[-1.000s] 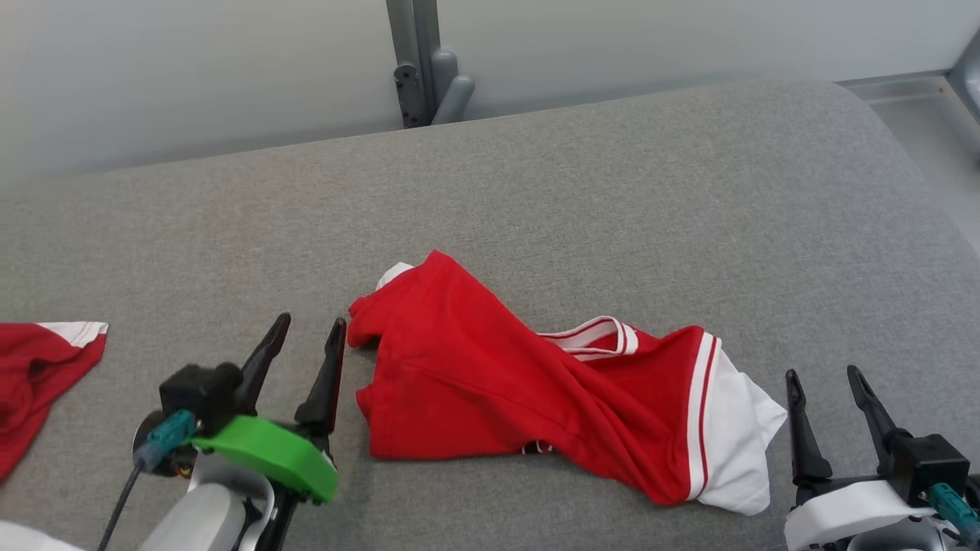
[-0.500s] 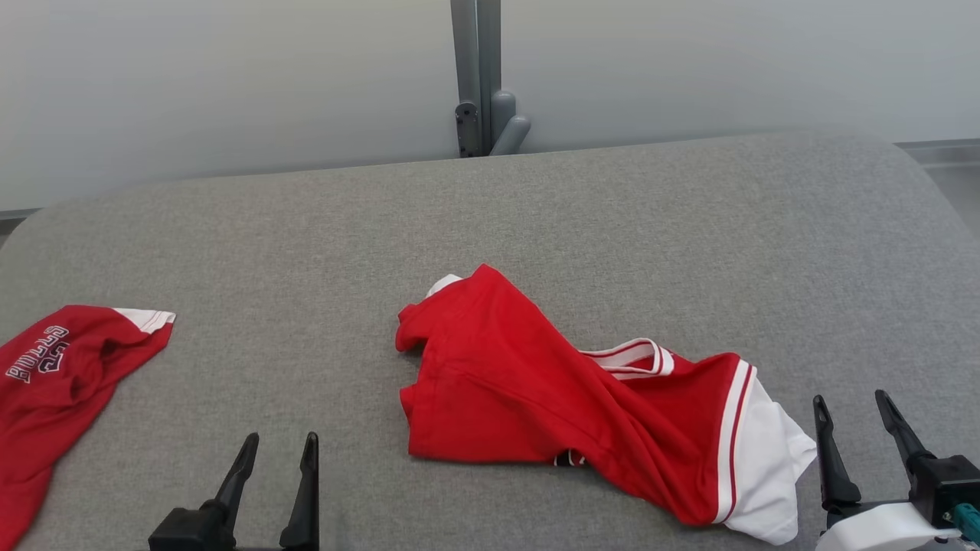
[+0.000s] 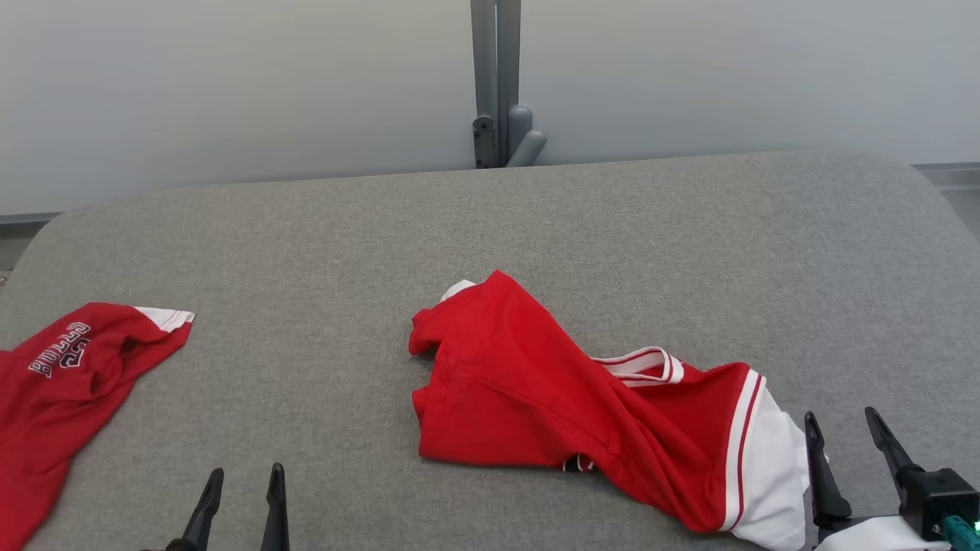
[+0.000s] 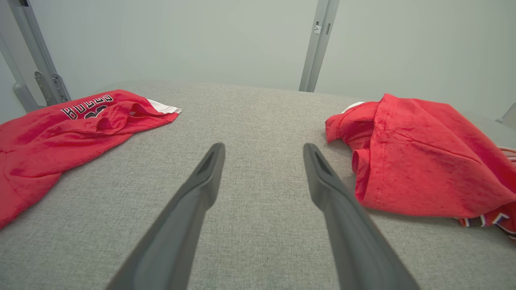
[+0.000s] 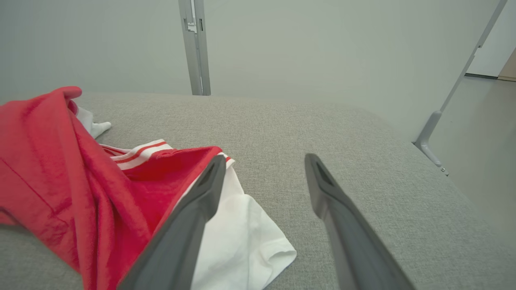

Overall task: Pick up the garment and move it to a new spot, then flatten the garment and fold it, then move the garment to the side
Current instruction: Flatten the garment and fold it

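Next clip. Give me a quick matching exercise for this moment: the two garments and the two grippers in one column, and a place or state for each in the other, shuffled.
1. crumpled garment
2. lettered red garment
3. left gripper
4. right gripper

A. open, by the white sleeve
B. open, between the two garments
C. lying at the left end of the table
D. bunched up in the middle

Pairs: 1-D, 2-C, 3-B, 4-A.
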